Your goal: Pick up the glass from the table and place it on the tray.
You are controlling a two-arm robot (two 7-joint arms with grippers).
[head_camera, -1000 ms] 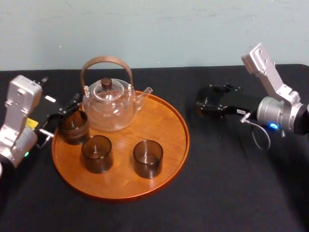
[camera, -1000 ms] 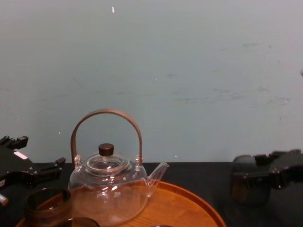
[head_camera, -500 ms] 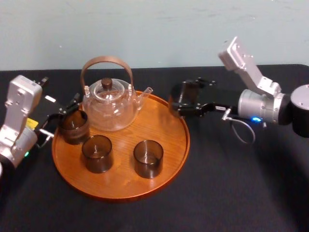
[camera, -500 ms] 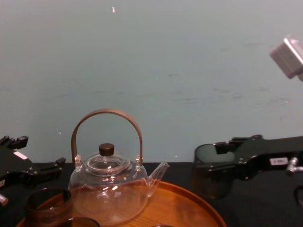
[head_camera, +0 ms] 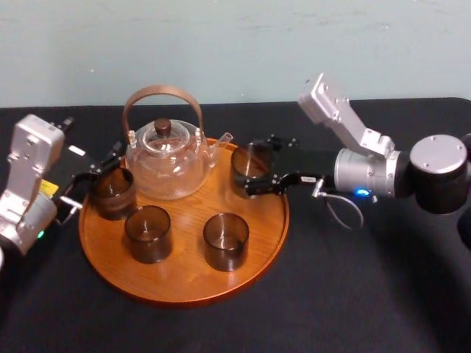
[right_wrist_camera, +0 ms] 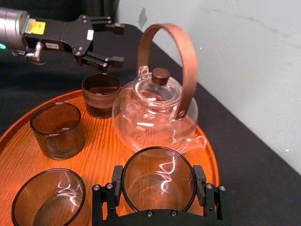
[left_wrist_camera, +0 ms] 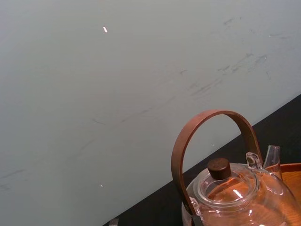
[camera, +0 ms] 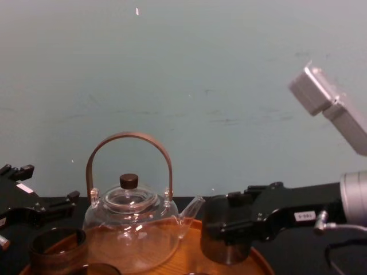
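On the table (head_camera: 353, 294), the tray (head_camera: 254, 220) holds teapot (head_camera: 165, 162), three glasses (head_camera: 148, 234); right jaws clamp a fourth glass (head_camera: 244, 165).

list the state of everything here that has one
held glass: upright, empty, unclear if touching the tray
right gripper: shut on the held glass, over the tray's back right
left gripper: open, idle by the tray's left edge
teapot: upright on the tray, lid on
three other glasses: upright, empty, on the tray
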